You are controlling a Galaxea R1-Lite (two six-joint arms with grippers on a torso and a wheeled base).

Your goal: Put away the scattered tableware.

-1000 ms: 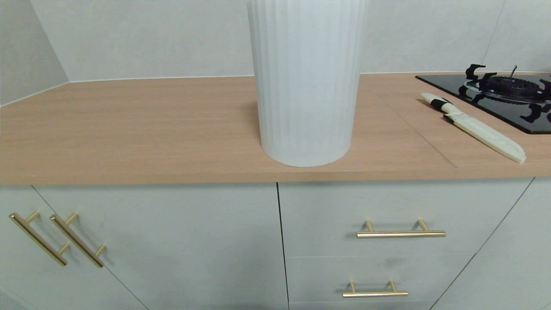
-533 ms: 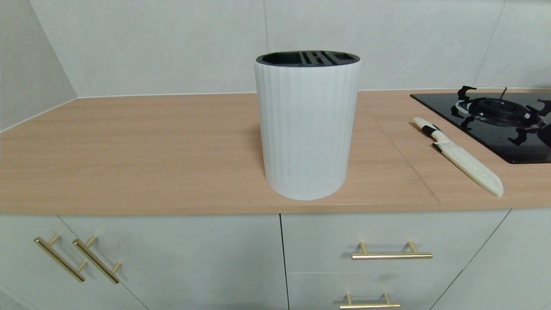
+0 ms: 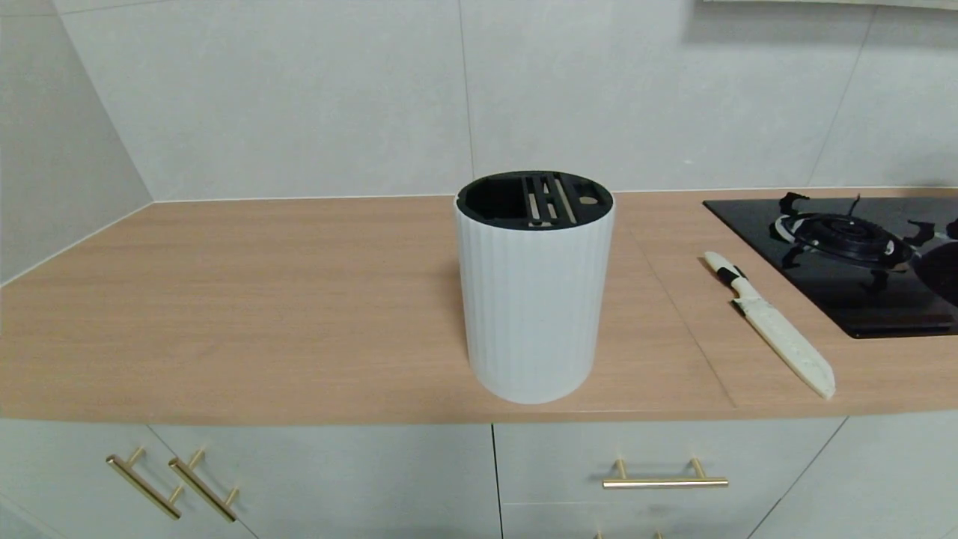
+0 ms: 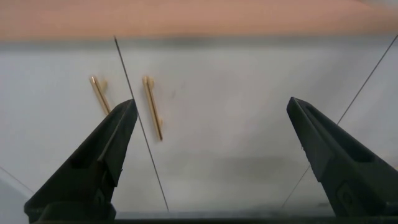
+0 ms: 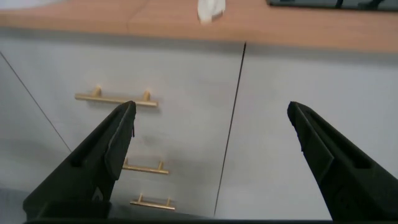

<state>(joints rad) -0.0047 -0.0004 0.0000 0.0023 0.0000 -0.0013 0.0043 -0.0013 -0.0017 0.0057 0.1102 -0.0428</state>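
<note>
Left gripper [image 4: 210,106]: fingers [image 4: 93,168] spread wide, nothing held between them. The arm is held low, the fingers levelled at the pale cabinet front [image 4: 236,137] under the table [image 4: 199,18]. A pair of gold door handles [image 4: 152,107] is seen just beyond one fingertip. The table's front edge is seen farther out, past both tips.

On the table, a white ribbed knife holder [image 3: 533,314] is stood upright near the front edge, its black top cut with one large opening and several narrow slots. It is set well apart from both pairs of fingers, which are down at cabinet level.

The knife [image 3: 771,333] is laid flat on the table between the knife holder and the black hob [image 3: 861,299], touching neither. Pale blade, pale handle with a black band; handle turned toward the tiled wall [image 3: 299,97], tip toward the front edge.

Right gripper [image 5: 210,107]: fingers [image 5: 93,162] likewise spread wide, nothing pinched. The arm is held low, fingers levelled at the drawer fronts [image 5: 155,130]; three gold drawer handles [image 5: 116,98] are seen stacked beyond one fingertip. The knife's tip is seen on the table straight out past the gap between the fingers, well beyond the fingertips. A strip of the hob is noted beyond the other finger.
</note>
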